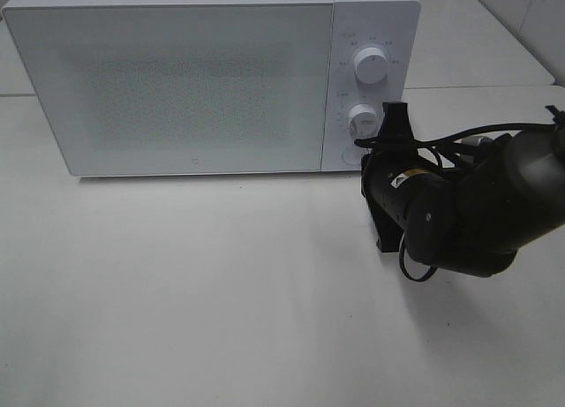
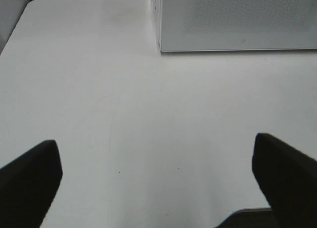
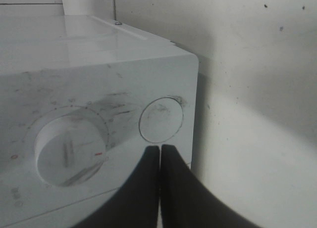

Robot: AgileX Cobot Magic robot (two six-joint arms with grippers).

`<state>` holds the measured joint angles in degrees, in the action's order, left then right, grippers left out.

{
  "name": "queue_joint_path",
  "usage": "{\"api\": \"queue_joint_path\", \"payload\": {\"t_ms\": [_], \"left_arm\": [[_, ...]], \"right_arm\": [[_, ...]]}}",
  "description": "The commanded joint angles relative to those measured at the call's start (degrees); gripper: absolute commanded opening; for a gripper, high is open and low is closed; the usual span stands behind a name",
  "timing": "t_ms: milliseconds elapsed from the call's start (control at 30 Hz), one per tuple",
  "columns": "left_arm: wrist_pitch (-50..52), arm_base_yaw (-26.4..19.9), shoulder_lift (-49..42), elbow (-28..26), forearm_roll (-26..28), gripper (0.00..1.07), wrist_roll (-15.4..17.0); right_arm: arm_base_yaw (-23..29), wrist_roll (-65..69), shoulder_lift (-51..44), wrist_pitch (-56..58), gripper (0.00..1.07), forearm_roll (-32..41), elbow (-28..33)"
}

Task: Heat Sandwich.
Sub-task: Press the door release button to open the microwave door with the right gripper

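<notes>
My left gripper [image 2: 158, 188] hangs with its jaws spread wide over bare table [image 1: 221, 292], holding nothing. The tabletop runs open from its left edge across the near side. At the far side stands one microwave [image 1: 177, 80], door shut, its front edge leaving the near stretch free. Its panel on the right carries two dials [image 1: 370, 64] [image 1: 364, 120] and one round button [image 3: 161, 120]. My right gripper [image 3: 159, 149], pressed closed with nothing between the fingers, points at the panel just beside that button. I cannot tell where the sandwich is; no view shows it.
</notes>
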<state>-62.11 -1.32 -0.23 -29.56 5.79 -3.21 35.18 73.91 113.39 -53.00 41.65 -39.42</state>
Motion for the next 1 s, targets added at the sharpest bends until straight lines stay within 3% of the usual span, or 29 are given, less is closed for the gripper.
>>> {"api": "queue_joint_path", "payload": {"t_ms": [33, 600, 1000], "left_arm": [[0.6, 0.1, -1.0, 0.1, 0.2, 0.98, 0.1], [0.6, 0.1, -1.0, 0.1, 0.2, 0.98, 0.1], [0.6, 0.1, -1.0, 0.1, 0.2, 0.98, 0.1]], "right_arm": [[-2.1, 0.5, 2.0, 2.2, 0.00, -2.9, -3.3], [-5.2, 1.5, 9.1, 5.8, 0.02, -5.4, -12.3], [-6.4, -1.5, 10.0, -2.3, 0.02, -4.5, -15.6]]}}
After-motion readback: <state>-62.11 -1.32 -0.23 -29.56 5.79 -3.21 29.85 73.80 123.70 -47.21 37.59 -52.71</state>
